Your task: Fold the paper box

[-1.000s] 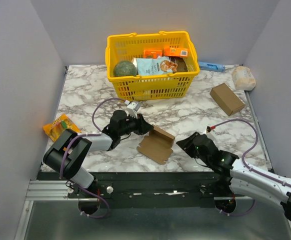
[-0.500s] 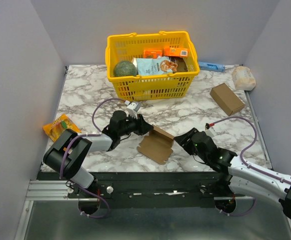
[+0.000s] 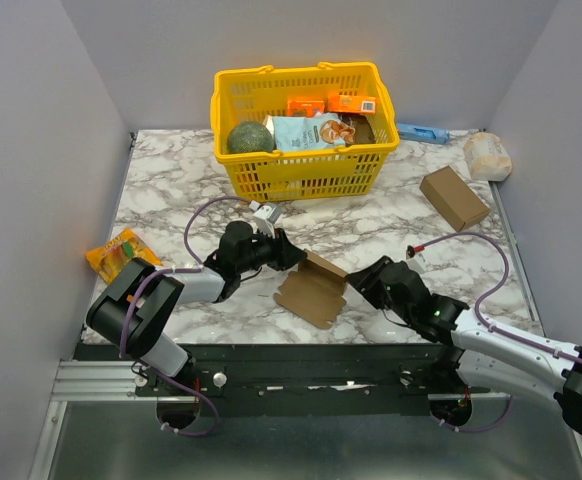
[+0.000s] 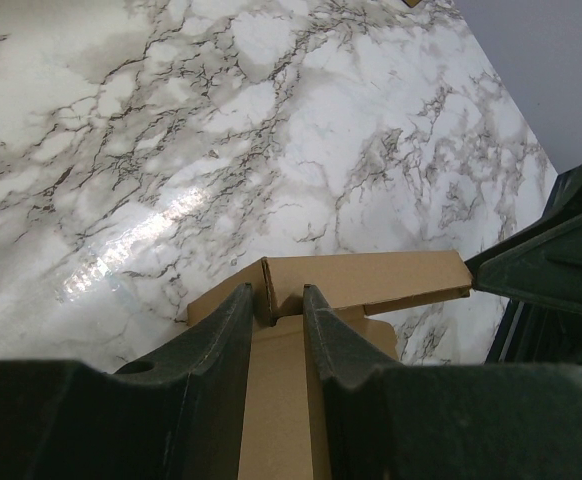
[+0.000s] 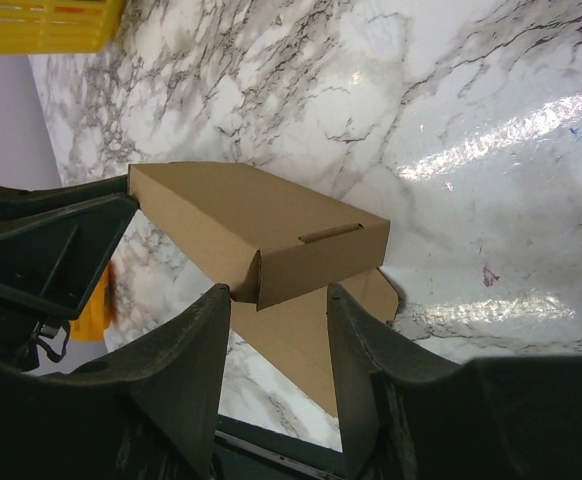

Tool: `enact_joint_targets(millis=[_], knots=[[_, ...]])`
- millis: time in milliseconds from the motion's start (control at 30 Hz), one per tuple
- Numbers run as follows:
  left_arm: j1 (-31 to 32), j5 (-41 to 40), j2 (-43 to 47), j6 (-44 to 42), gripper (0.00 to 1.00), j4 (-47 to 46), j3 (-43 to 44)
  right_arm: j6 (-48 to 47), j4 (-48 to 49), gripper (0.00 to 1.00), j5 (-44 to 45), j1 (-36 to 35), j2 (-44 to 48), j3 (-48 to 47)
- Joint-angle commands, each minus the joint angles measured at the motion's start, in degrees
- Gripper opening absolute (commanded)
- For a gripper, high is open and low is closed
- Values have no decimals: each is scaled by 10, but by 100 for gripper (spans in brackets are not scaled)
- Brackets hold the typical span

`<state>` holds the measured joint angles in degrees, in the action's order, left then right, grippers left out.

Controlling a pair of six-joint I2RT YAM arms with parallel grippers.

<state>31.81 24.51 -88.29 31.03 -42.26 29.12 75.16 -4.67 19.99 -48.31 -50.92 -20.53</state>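
The paper box [image 3: 314, 288] lies at the front middle of the table, a thin brown cardboard piece with one long wall folded up at its far side. My left gripper [image 3: 293, 257] is at the left end of that wall. In the left wrist view its jaws [image 4: 276, 292] stand narrowly apart around the wall's end tab, over the box's flat panel [image 4: 271, 400]. My right gripper [image 3: 356, 283] is open at the box's right side. In the right wrist view it [image 5: 278, 295] straddles the near corner of the raised wall [image 5: 261, 235], its left fingertip [image 5: 216, 305] against that corner.
A yellow basket [image 3: 301, 178] with groceries stands at the back middle. A thicker brown carton [image 3: 454, 197] lies at the right, a white roll [image 3: 487, 155] and a blue item [image 3: 423, 133] behind it. An orange snack packet [image 3: 121, 252] lies at the left edge.
My right gripper has moved left, up to the box's right side. The left arm and the box have not visibly moved.
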Motion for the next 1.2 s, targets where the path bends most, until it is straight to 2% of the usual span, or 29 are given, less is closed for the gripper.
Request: enact_joint_targets(millis=[0,200,533,667,900,1167], knots=[[-3,-10,-7,-26,33,59,-22,15,6,50,1,-2,5,10],[-3,-10,-5,-28,33,60,-21,17,4,50,4,-3,-1,18],[-3,-16,7,-33,33,67,-24,50,-18,42,-8,-3,-23,41],[-3,-17,9,-36,33,71,-25,61,-69,39,-9,-3,-30,31],[-3,-18,10,-37,33,71,-26,75,-104,34,-10,-2,-39,37],[-3,-17,8,-40,33,71,-24,65,-123,34,1,-2,-45,30]])
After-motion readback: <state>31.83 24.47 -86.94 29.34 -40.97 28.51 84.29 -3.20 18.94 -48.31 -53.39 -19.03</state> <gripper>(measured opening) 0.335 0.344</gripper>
